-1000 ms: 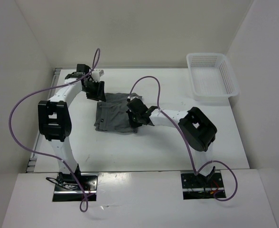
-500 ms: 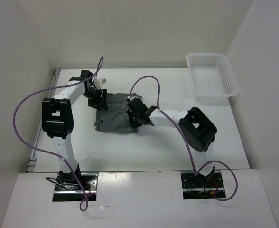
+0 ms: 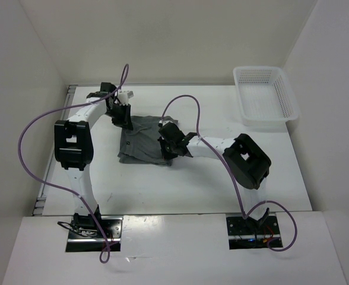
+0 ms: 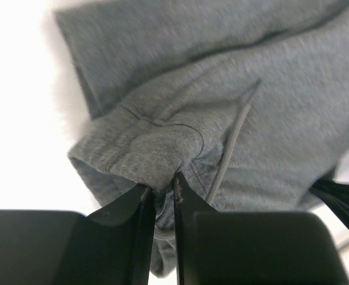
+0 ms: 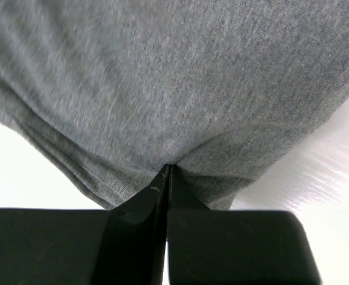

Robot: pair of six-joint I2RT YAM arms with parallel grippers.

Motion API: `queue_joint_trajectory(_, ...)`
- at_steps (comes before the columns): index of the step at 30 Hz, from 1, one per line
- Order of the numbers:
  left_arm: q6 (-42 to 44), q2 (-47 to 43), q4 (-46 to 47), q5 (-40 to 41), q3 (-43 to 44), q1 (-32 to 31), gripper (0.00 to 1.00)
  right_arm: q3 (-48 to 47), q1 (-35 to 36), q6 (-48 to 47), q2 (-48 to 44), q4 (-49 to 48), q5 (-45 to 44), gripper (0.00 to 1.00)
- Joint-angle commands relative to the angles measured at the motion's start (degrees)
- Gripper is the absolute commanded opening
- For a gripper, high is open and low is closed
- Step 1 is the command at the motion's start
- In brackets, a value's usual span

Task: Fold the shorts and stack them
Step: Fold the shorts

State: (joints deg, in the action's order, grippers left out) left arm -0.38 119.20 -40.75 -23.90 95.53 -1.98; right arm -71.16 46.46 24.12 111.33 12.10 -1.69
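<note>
Top external: basket (image 3: 268, 120) apart from shorts (image 3: 140, 148)

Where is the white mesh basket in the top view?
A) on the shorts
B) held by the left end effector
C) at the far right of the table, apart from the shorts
C: the basket stands at the far right, apart from the shorts, and nothing holds it.

A white plastic mesh basket (image 3: 268, 122) is set at the far right corner of a white table (image 3: 180, 184), slightly skewed to the table's edge. The table is enclosed on three sides by plain off-white panels: a back wall (image 3: 180, 41), a left wall (image 3: 20, 89) and a right wall (image 3: 335, 107). A thin metal strip (image 3: 41, 199) is seen along the table's left edge. A white shelf (image 3: 174, 249) is laid across the near side.
</note>
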Motion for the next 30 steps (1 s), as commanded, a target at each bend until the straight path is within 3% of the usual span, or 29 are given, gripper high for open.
queue_joint_trajectory(1, 0.4, 1.3, 7.9, 5.9, -1.5, 0.5, 0.21, 0.6, -0.6, -2.2, 2.9, 3.1, -3.0, 0.00)
queue_joint_trajectory(8, 0.4, 1.3, 10.5, 10.4, -7.9, 0.0, 0.27, -1.1, -0.6, -2.2, 2.4, 4.4, -3.6, 0.02)
queue_joint_trajectory(10, 0.4, 0.2, 10.0, 10.4, -8.7, 0.0, 0.34, -1.7, -0.6, -2.8, 0.3, 4.9, -4.1, 0.17)
queue_joint_trajectory(11, 0.4, -0.5, 10.0, 9.0, -9.4, 0.0, 0.39, -1.7, -0.6, -2.8, -0.7, 5.0, -4.7, 0.34)
queue_joint_trajectory(13, 0.4, -2.1, 9.4, 7.9, -9.4, 0.0, 0.44, -2.3, -0.6, -2.8, -4.3, 5.5, -5.3, 0.44)
queue_joint_trajectory(17, 0.4, -4.9, 6.7, 4.5, -9.2, 0.0, 0.52, -5.5, -1.2, -5.0, -10.6, 9.5, -8.6, 0.53)
queue_joint_trajectory(22, 0.4, -9.9, 4.7, 4.9, -7.4, 0.0, 0.63, -8.6, -5.2, -5.7, -19.0, 14.4, -11.2, 0.76)
queue_joint_trajectory(23, 0.4, -10.7, 4.2, 5.6, -6.5, 0.0, 0.80, -8.6, -6.0, -5.7, -20.3, 14.4, -11.7, 0.79)
queue_joint_trajectory(24, 0.4, -12.2, 3.4, 6.4, -5.7, 0.0, 0.90, -8.6, -8.1, -4.9, -21.6, 14.4, -11.8, 0.91)
queue_joint_trajectory(26, 0.4, -13.7, 2.9, 8.3, -4.0, 0.0, 0.95, -8.6, -11.2, -3.3, -24.3, 16.3, -11.8, 1.00)
queue_joint_trajectory(27, 0.4, -15.5, 2.1, 8.9, -2.5, 0.5, 1.00, -8.6, -13.0, -3.3, -24.8, 17.2, -10.7, 1.00)
queue_joint_trajectory(30, 0.4, -20.4, 2.8, 12.5, -1.3, 1.7, 1.00, -9.8, -22.4, -2.5, -26.3, 20.9, -7.5, 1.00)
